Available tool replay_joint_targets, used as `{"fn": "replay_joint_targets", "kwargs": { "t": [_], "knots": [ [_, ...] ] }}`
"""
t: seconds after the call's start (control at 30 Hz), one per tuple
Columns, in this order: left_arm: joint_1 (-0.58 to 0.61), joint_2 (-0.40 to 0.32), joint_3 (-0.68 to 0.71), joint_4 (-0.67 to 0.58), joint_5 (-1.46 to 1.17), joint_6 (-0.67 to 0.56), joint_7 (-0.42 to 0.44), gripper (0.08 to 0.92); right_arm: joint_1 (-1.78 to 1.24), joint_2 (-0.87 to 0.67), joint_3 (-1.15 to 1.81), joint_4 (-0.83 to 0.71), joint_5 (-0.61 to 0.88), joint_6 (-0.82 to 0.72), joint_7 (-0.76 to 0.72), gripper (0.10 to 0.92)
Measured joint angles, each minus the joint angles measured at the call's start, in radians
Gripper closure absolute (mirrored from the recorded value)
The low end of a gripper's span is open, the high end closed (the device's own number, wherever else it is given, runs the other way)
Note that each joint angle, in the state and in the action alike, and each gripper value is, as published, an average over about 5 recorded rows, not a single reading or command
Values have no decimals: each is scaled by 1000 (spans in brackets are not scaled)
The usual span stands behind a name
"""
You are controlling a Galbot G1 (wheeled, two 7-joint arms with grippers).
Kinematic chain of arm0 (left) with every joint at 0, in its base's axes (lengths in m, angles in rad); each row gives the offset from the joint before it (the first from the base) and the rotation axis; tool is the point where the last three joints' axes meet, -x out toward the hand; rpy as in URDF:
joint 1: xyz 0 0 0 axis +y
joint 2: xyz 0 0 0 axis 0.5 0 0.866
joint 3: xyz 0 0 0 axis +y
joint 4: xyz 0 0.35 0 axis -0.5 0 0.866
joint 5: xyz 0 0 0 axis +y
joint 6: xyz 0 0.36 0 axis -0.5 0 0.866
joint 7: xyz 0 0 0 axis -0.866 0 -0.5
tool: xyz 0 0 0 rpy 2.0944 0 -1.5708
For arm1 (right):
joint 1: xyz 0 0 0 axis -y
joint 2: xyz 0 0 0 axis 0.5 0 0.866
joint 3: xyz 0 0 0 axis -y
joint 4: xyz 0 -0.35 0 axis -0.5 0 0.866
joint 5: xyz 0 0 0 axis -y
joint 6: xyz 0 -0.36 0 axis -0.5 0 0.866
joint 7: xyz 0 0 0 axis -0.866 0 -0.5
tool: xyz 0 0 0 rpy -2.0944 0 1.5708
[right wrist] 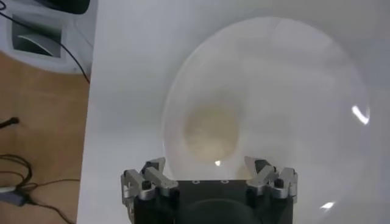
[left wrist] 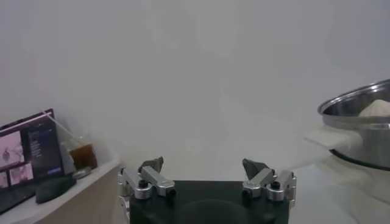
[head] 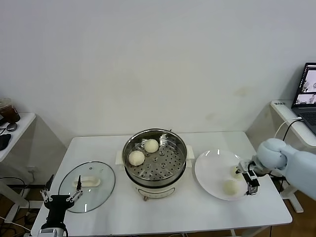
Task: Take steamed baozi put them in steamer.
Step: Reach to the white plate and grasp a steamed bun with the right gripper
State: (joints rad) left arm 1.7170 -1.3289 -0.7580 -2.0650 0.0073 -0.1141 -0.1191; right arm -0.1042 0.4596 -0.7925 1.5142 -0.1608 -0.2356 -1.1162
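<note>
Baozi count first: two done, two to go, I reckon. Far left near edge, left gripper (head: 61,197) sits parked off the table corner, fingers spread wide, nothing in them, beside the glass lid (head: 87,185) lying flat w/ its white handle up. Centre: steamer (head: 155,160) on its white base, lid off, two buns on the perforated tray, one (head: 137,158) at left, one (head: 151,145) just behind it toward the far side. Right: white plate (head: 216,170) w/ two buns left, one (head: 230,186) near, one (head: 236,171) farther, partly hidden by the arm. Right gripper (head: 249,177) hovers at the plate's right rim, fingers wide apart, holding nothing; wrist cam shows a bun (right wrist: 211,131) just ahead of the open fingers. Far right, laptop (head: 307,94); screen text unreadable. No brands or labels legible anywhere.
</note>
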Motion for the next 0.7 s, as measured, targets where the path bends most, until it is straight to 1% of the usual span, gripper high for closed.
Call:
{"fn": "replay_joint_targets", "kwargs": {
  "t": [0.53,0.63,0.7],
  "knots": [
    [3,-5,-6,-2,3,0,-1,177,-85,74,73,-59,-21,-20,35,204],
    [1,-6,-5,-1,4,0,-1,177,-88,85,74,-67,-26,-28,36,219],
    [0,-6,-5,-1,4,1,-2,177,-88,92,72,-72,-30,-34,35,244]
  ]
}}
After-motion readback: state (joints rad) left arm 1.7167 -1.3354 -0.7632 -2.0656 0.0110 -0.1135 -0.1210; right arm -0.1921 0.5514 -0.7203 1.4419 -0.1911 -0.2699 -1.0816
